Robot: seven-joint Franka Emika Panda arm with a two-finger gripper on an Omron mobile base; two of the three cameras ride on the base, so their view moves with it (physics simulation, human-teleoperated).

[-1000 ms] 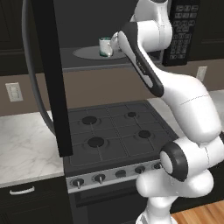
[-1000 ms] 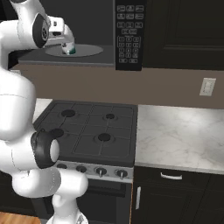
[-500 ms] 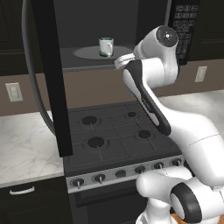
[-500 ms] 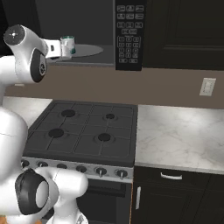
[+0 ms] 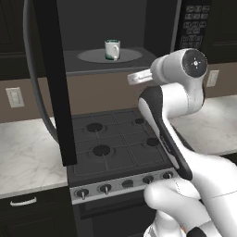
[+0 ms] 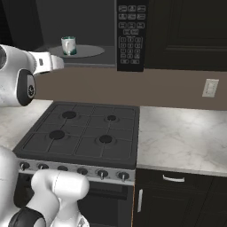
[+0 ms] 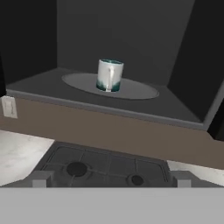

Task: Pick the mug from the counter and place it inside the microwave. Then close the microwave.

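- Marbled white-grey stone forms the counter [image 6: 181, 133], which is seen on both sides of a black gas stove [image 5: 115, 148] with a row of knobs along its front edge.
- Black drawers with silver handles [image 6: 173, 178] are fitted under the counter; a brown wall with a white outlet [image 6: 209, 88] runs behind it.
- Above the stove the microwave [image 5: 104, 60] stands with its door [image 5: 55, 78] swung wide to the left; its keypad [image 6: 131, 33] is on the right.
- The mug [image 7: 109, 75] is set upright on the round grey turntable [image 7: 131, 89], near its centre.
- The pincer [image 7: 110, 178] is held in front of the cavity, lower than the mug and well apart from it, jaws spread wide, nothing gripped.
- The arm [image 5: 176, 92] is folded at the elbow over the stove's right side, the hand pointed towards the cavity.
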